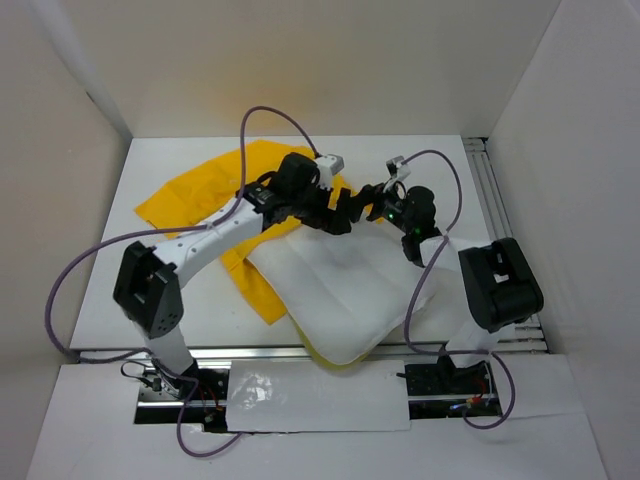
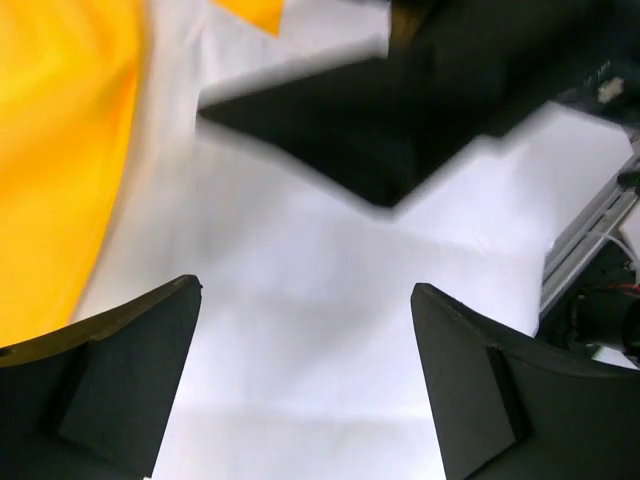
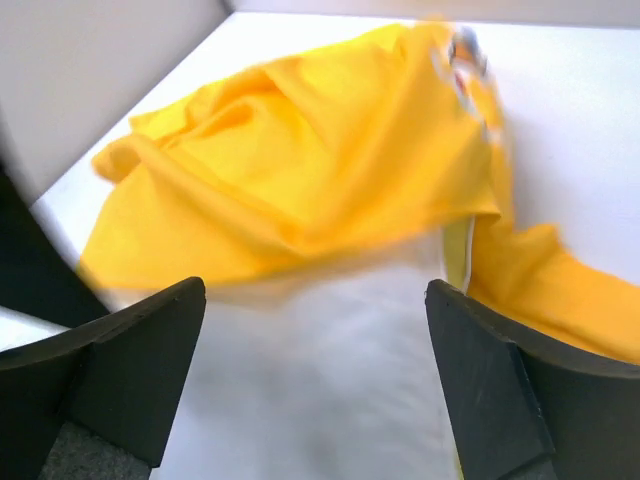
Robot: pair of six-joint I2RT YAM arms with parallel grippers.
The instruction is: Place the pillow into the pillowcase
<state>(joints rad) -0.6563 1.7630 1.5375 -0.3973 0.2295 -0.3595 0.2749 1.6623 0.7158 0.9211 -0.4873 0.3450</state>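
Note:
The white pillow (image 1: 345,290) lies slantwise mid-table, its near corner over the front rail. The yellow pillowcase (image 1: 205,195) lies crumpled behind and left of it, with a strip (image 1: 262,290) along the pillow's left side. My left gripper (image 1: 338,215) is open and empty just above the pillow's far edge; white pillow fabric (image 2: 300,340) fills the gap between its jaws. My right gripper (image 1: 368,205) is open and empty, facing the left one closely. In the right wrist view the pillow (image 3: 320,400) lies under the jaws and the pillowcase (image 3: 300,170) is bunched beyond.
White walls enclose the table on the left, back and right. A metal rail (image 1: 495,190) runs along the right side and another (image 1: 260,352) along the front edge. Purple cables (image 1: 280,115) loop above both arms.

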